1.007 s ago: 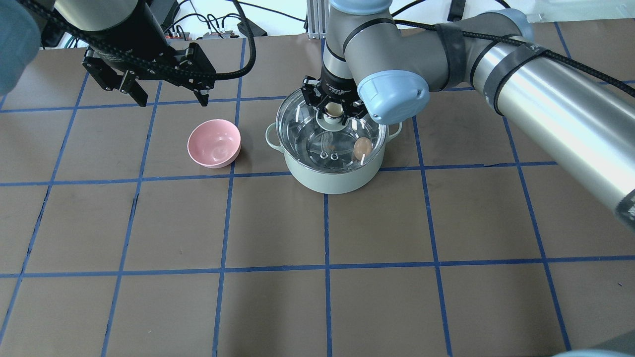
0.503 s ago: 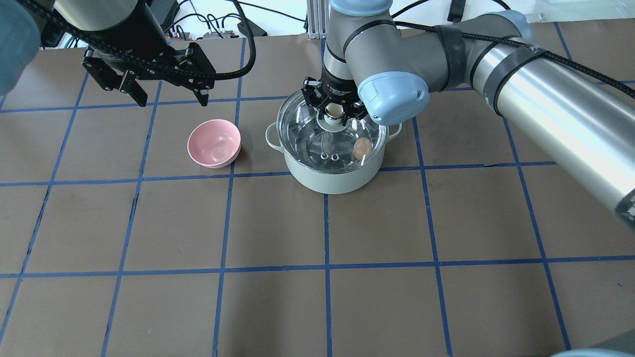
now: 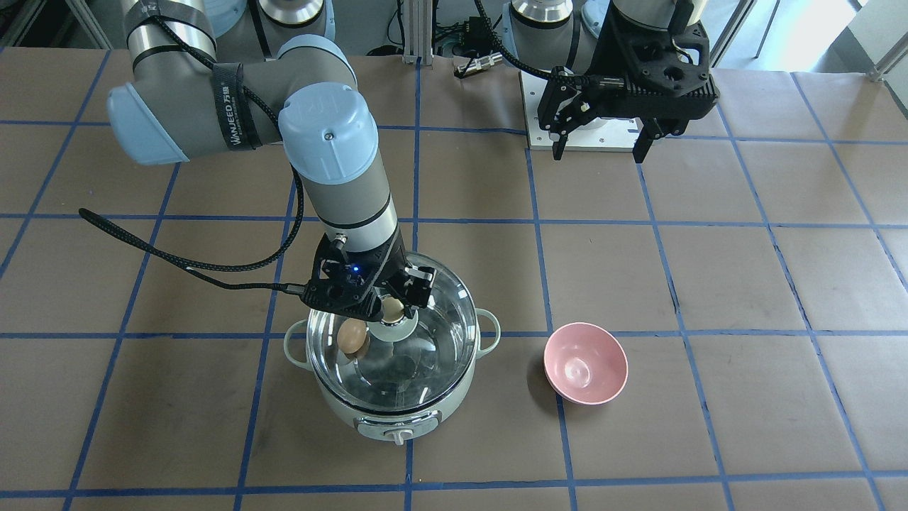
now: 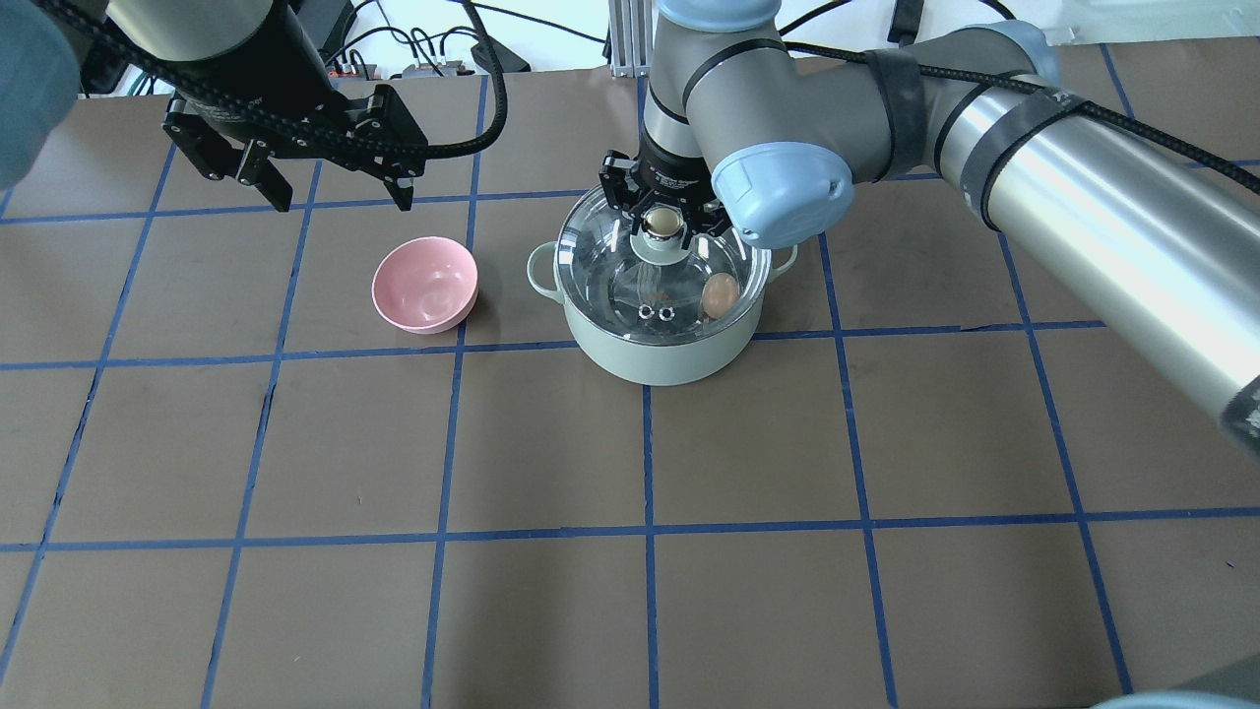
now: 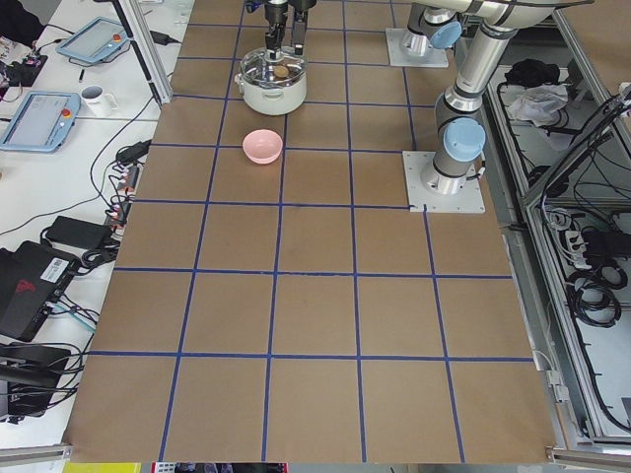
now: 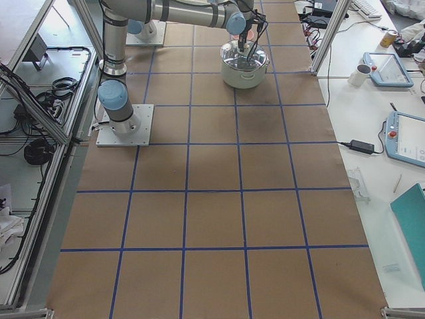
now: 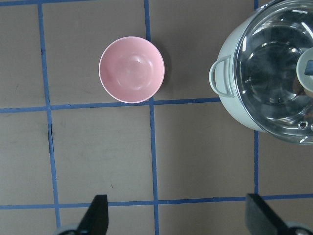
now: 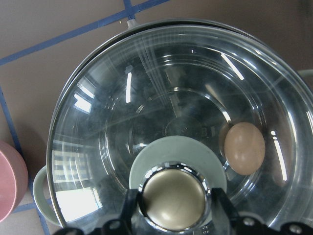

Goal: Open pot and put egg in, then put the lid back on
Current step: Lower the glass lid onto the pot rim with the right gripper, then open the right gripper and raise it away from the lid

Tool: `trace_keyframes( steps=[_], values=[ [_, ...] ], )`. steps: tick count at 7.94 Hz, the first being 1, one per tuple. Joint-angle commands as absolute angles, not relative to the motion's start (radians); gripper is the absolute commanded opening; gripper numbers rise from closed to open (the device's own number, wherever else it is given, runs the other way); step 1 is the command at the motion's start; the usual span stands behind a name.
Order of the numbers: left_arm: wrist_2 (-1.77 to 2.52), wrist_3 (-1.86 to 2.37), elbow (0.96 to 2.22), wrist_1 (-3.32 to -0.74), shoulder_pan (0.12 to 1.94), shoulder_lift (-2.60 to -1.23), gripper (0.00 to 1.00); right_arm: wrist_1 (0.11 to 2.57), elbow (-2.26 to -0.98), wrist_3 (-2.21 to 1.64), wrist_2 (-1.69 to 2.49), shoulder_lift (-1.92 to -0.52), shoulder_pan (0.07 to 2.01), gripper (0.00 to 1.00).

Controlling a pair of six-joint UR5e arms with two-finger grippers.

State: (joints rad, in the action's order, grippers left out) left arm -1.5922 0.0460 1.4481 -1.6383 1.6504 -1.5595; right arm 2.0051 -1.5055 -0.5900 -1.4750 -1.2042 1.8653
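- Overhead exterior view: the pot (image 4: 660, 359) is round and pale green. It stands on the brown tabletop (image 4: 551, 443) with blue lines.
- Its inside is shiny like a mirror. It has a small loop handle (image 7: 220, 78) on each side and a little dial (image 3: 399, 433) on the front.
- The lid (image 4: 600, 261) is clear glass and as wide as the pot. It is on top of the pot (it is hard to tell if it sits all the way flat).
- The egg (image 4: 720, 294) is small and light brown. It lies inside the pot, close to the wall, and shows through the glass.
- The right claw (image 4: 662, 221) is half open and opening around the round shiny beige knob (image 8: 172, 196) in the middle of the lid, one finger on each side.
- The left claw (image 4: 342, 202) is spread wide with nothing in it. It hangs in the air behind the pink bowl (image 4: 424, 285), well apart from the pot.
- The pink bowl stands near the pot and does not touch it.
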Motion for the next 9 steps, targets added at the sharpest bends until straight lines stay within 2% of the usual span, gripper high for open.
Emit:
trace_keyframes(
  steps=[1,5,8,9],
  values=[
    [-1.592,0.046,1.448,-1.638,1.647,-1.559,1.0,2.006,-1.506,-0.594,-1.476,-1.204,1.865,0.71],
    [-1.592,0.046,1.448,-1.637,1.647,-1.559,1.0,2.003,-1.488,-0.569,-1.467,-1.227,1.812,0.75],
    [-1.591,0.046,1.448,-1.637,1.647,-1.559,1.0,1.795,-1.5,-0.34,-1.503,-1.36,1.717,0.76],
    [-1.591,0.046,1.448,-1.637,1.647,-1.559,1.0,1.707,-1.499,-0.327,-1.512,-1.424,1.688,0.79]
  ],
)
